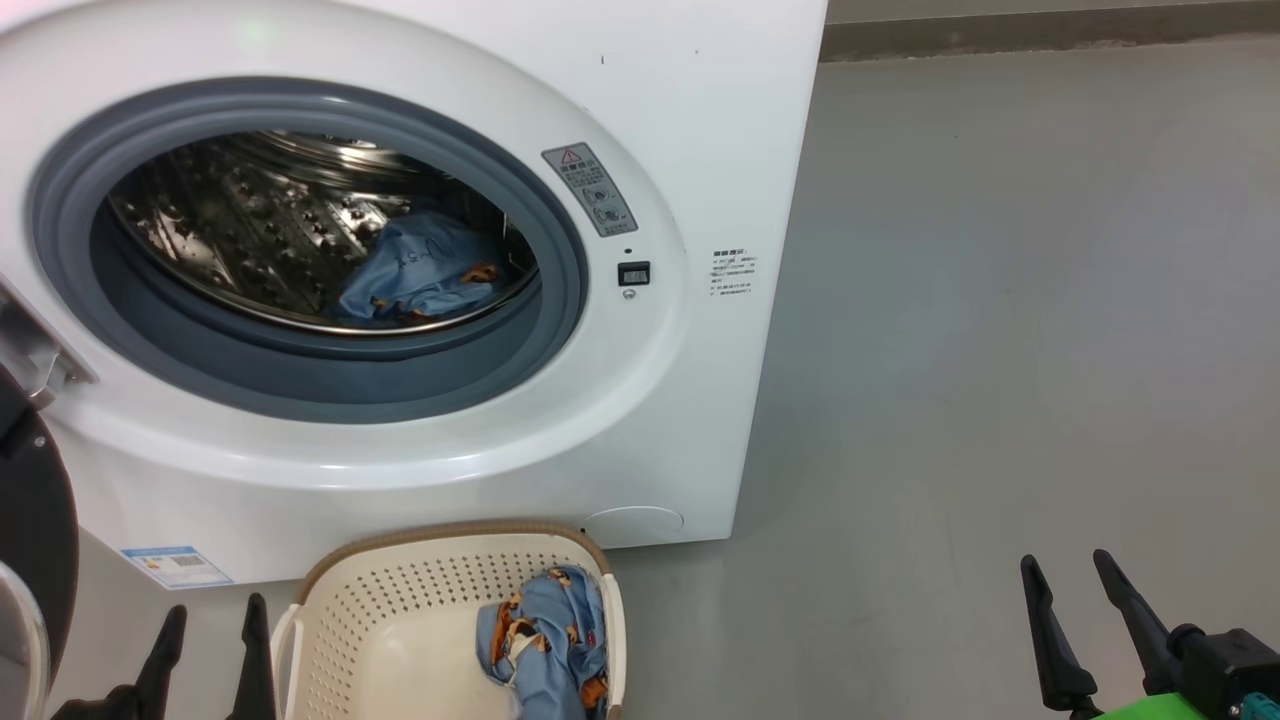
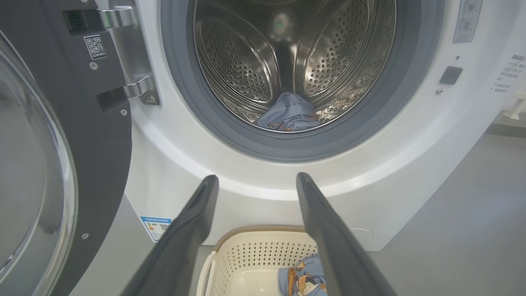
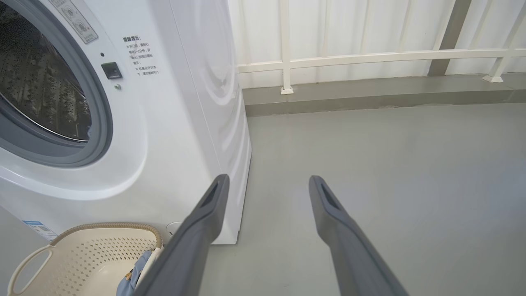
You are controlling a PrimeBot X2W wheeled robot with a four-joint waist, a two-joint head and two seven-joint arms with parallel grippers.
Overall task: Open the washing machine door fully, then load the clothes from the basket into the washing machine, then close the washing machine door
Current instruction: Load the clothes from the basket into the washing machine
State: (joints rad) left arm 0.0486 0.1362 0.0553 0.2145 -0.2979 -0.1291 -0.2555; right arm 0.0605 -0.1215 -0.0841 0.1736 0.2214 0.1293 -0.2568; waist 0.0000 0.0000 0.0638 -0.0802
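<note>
White enamel covered the washing machine (image 1: pixel 700 100), which stood at the far left on a grey floor (image 1: pixel 1000 300). The washing machine door (image 1: pixel 35 520) was swung out on its hinge to the left, its black inner face and the edge of its glass bowl at the near left edge of the head view. Behind the grey gasket (image 1: pixel 330 385) lay the perforated steel drum (image 1: pixel 250 210), and one of the clothes, a light blue garment (image 1: pixel 420 270), sat at the bottom of the drum toward the right. The basket (image 1: pixel 400 600) stood on the floor just in front of the machine, below the drum's mouth. A second blue bear-printed garment (image 1: pixel 545 625) lay bunched against its right wall, with the rest of its floor bare. A small blue label (image 1: pixel 175 567) showed on the machine's lower left corner.

The left gripper (image 1: pixel 217 605) hovered near the basket's left side, its fingers spread apart and holding nothing. From the left wrist view it pointed toward the machine's front below the gasket. The right gripper (image 1: pixel 1065 560) hung well to the right over bare floor, fingers likewise parted and empty. Beyond it, at the far side, a white railing (image 3: pixel 370 57) ran along a low kerb.
</note>
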